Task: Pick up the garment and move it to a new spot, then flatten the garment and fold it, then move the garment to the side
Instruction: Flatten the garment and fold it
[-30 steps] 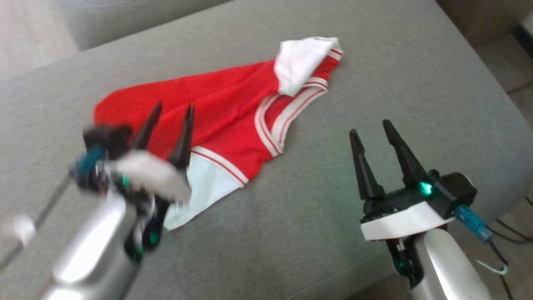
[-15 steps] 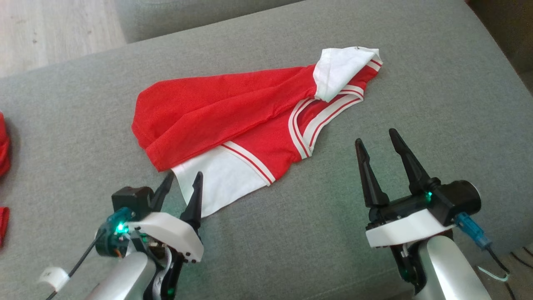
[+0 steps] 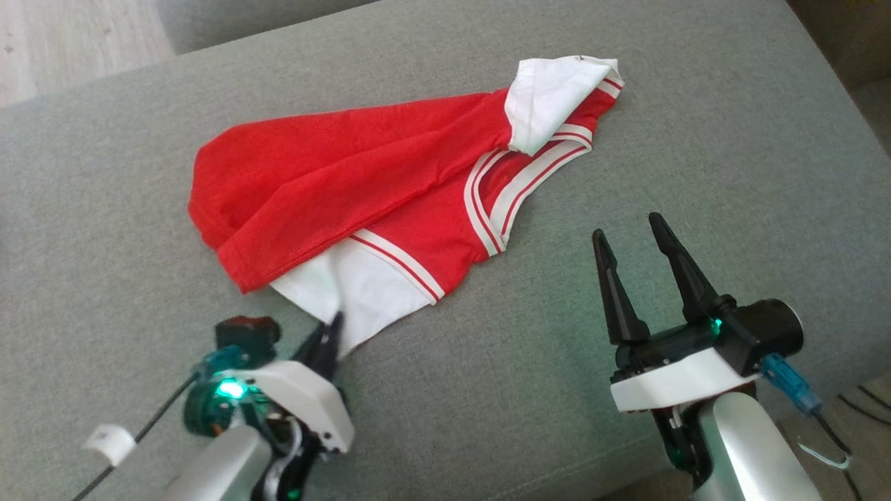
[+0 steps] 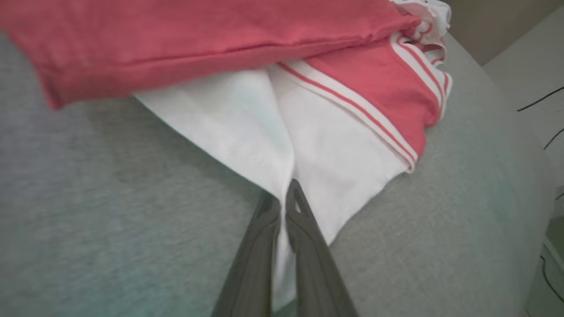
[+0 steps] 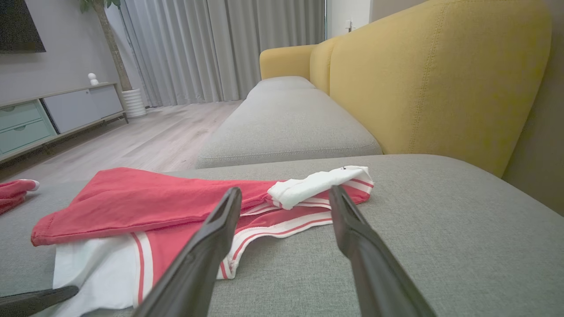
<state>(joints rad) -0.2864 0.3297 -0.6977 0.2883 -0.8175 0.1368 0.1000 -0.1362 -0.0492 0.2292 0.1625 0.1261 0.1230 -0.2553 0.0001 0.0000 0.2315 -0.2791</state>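
One rumpled red garment [image 3: 334, 181], white-striped trim

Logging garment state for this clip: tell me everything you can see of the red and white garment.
The garment is a soft, jersey-looking red top with white sleeve-like parts and red-and-white striped trim. It lies rumpled and folded over itself on the grey sofa cushion. The red body overlaps the near white part, and the other white part is bunched at the far end. The left gripper is shut on the near white part's edge.
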